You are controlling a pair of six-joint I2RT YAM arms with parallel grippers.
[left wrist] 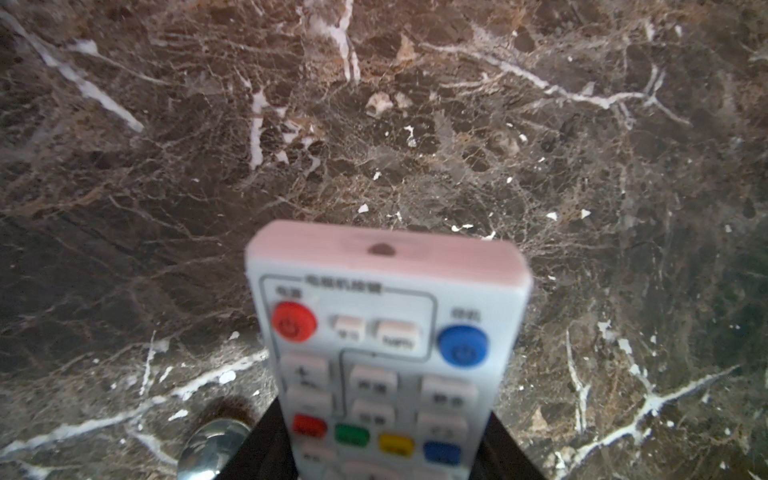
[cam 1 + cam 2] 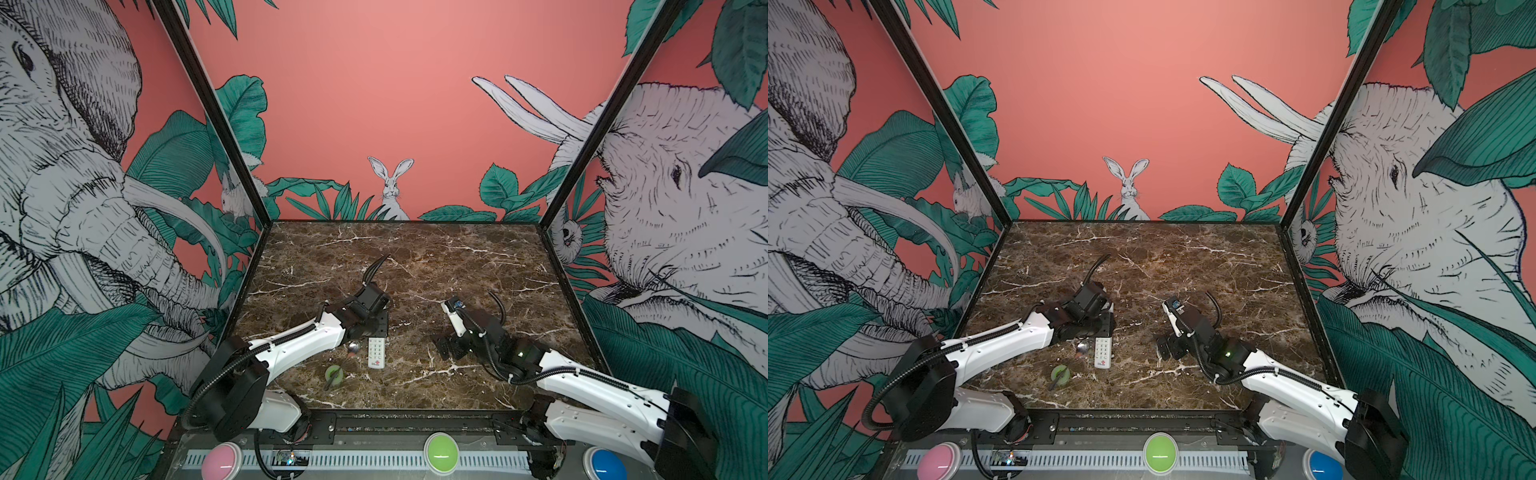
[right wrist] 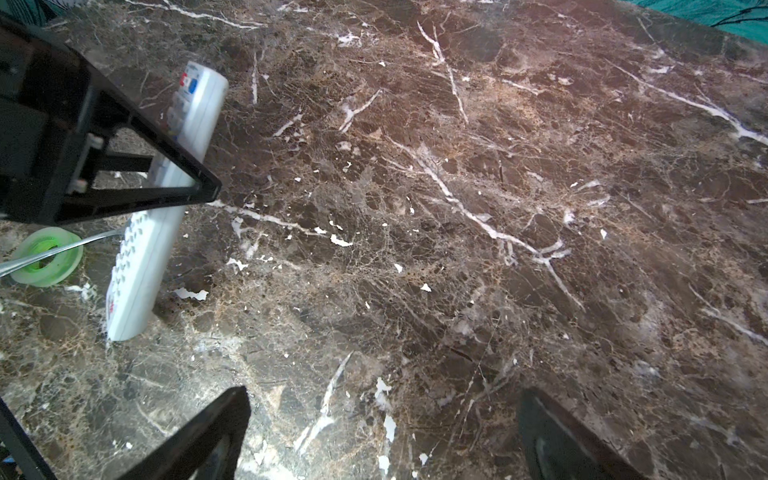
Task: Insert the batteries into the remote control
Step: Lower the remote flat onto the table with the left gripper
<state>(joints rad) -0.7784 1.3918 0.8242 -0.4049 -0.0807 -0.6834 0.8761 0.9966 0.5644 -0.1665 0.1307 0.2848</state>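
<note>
A: How much of the loading can be counted as done?

B: Very little, it is judged. The remote (image 2: 377, 353) is seen button side up, with its logo end nearest on the table (image 2: 457, 270). The back, where cells would be fitted, is hidden. Toward its coloured-button end it is clamped across its width by the left gripper (image 1: 382, 453).

A: And the batteries?

B: None are made out. A reddish speck by the spoon (image 2: 353, 348) bowl might be one, or only a reflection; it is too small to tell. Turning the remote over, opening it and fitting both cells are judged to be left.

A: Is anything held on the other side?

B: Nothing. The right gripper (image 3: 384, 395) is held over bare table, well apart from the remote, its jaws spread wide.

A: What is kept in containers?

B: Only a green ring (image 2: 333, 374) is found, nearest the front edge. The spoon's handle is laid across it and nothing else is seen inside. Farther back, the remote's compartment is turned from view.
</note>
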